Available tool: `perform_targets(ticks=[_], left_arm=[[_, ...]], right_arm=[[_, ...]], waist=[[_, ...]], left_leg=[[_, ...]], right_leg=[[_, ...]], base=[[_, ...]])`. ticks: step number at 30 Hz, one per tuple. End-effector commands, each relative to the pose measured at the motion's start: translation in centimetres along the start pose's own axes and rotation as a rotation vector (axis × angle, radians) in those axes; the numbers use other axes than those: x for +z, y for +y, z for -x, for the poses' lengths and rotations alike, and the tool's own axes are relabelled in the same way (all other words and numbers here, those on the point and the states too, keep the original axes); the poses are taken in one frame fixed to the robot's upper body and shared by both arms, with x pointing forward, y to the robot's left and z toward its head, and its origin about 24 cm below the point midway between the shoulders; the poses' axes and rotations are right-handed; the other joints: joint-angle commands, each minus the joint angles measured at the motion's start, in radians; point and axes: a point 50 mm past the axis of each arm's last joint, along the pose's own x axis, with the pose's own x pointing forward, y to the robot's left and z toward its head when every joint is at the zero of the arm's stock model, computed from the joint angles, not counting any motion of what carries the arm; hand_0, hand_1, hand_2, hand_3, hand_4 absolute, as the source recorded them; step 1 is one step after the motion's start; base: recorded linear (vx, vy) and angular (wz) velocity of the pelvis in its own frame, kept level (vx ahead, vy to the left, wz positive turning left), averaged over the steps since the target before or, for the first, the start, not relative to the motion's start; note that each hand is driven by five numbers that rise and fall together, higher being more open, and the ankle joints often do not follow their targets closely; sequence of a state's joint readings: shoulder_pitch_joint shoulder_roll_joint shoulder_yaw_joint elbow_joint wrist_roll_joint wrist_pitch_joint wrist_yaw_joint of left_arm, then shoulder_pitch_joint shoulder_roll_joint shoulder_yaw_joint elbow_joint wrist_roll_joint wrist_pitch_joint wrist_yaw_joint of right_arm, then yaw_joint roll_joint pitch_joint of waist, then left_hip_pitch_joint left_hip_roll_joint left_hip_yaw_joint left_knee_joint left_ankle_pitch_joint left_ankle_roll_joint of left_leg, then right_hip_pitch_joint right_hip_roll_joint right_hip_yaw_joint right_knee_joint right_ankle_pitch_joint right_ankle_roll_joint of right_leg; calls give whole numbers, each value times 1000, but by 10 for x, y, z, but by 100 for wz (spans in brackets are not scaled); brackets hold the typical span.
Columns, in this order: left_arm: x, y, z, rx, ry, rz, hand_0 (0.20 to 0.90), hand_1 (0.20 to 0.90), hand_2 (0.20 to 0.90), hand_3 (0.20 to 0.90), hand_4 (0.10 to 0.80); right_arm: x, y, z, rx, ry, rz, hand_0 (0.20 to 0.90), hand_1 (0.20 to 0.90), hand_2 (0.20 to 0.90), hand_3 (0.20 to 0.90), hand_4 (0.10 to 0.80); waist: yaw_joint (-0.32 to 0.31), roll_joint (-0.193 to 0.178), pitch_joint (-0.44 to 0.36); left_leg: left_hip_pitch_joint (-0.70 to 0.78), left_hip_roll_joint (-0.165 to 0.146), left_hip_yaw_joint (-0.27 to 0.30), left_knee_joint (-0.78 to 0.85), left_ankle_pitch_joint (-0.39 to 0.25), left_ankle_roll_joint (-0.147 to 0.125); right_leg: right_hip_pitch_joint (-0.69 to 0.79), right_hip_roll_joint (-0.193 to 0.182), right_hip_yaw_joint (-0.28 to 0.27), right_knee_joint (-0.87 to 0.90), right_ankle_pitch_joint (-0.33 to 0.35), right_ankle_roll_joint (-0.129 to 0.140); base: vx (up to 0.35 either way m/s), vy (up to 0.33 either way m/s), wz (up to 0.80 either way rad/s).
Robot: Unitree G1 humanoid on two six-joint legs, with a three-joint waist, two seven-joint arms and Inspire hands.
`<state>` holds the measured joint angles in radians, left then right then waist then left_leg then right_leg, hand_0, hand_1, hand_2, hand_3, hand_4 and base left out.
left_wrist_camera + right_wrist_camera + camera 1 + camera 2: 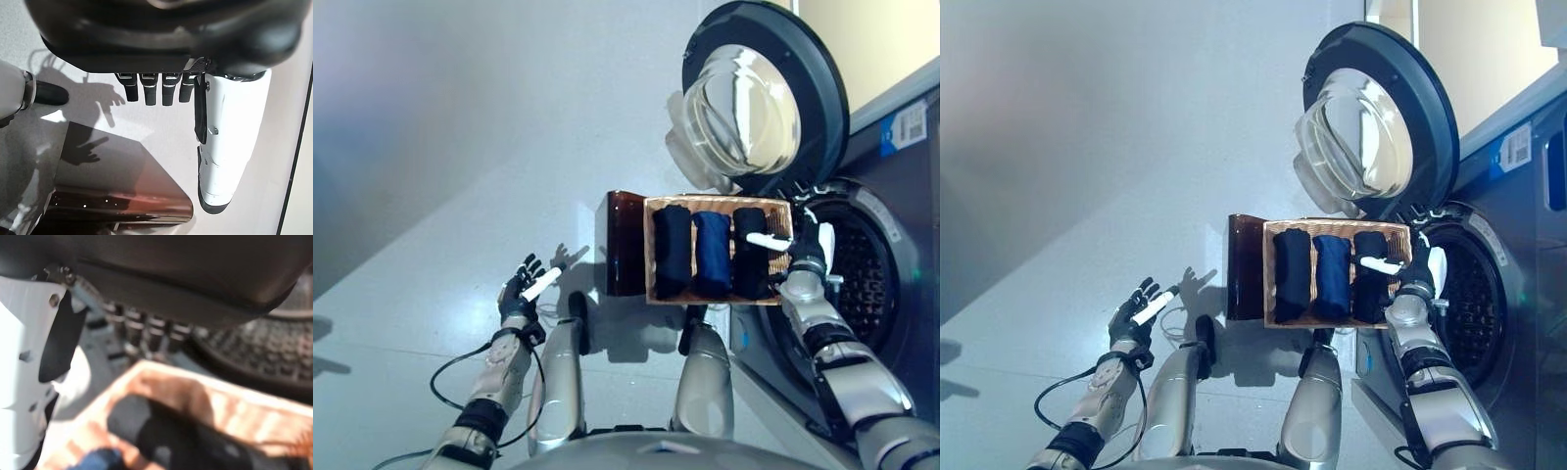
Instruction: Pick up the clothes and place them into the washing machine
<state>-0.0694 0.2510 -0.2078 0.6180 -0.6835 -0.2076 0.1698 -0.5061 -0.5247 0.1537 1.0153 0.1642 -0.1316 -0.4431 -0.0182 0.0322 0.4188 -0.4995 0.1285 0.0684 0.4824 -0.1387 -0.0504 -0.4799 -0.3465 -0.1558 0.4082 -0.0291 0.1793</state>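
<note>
Three rolled clothes (pixel 713 253) are packed in the basket (pixel 717 204) on a brown stand by the washing machine (pixel 867 269). The right robot hand (pixel 806 250) is held spread above the basket's washer-side edge; the left robot hand (pixel 522 291) is spread too. The basket could be knocked.

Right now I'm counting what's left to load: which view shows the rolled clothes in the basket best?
The left eye view: three rolled clothes lie side by side in the basket. The right eye view matches. The right wrist view shows blurred parts; the left wrist view shows none.
</note>
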Motion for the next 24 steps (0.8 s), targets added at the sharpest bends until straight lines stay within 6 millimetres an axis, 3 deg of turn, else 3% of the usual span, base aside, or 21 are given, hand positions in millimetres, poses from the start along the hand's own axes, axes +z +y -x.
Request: perform_targets(ticks=[1,9,16,24], left_arm=[[19,14,7,20,-123,7,900,900,900,900,800],[30,8,5,1,-161,17,900,900,900,900,800],[24,11,9,0,-141,19,900,900,900,900,800],[26,11,10,-16,-151,0,900,900,900,900,800]], right_arm=[[6,-31,-8,-126,-60,30,900,900,900,900,800],[-5,-23,-8,-112,32,9,900,900,900,900,800],[1,-17,-10,-115,33,-27,900,900,900,900,800],[-4,-27,-14,-156,93,28,900,900,900,900,800]], waist=[[-4,-6,-77],[10,15,-36],[23,31,-35],[54,53,-43]], left_leg=[[16,114,-74,12,22,-123],[-105,112,-115,198,-55,-111],[-174,103,-118,253,-75,-104],[-201,81,-130,242,-64,-103]], right_leg=[[-12,-59,41,29,75,39],[-122,-63,81,222,-25,8],[-189,-75,102,282,-47,2],[-195,-93,92,286,-52,8]], base=[[-36,-6,-1],[-41,-6,4],[4,4,6],[15,-4,6]])
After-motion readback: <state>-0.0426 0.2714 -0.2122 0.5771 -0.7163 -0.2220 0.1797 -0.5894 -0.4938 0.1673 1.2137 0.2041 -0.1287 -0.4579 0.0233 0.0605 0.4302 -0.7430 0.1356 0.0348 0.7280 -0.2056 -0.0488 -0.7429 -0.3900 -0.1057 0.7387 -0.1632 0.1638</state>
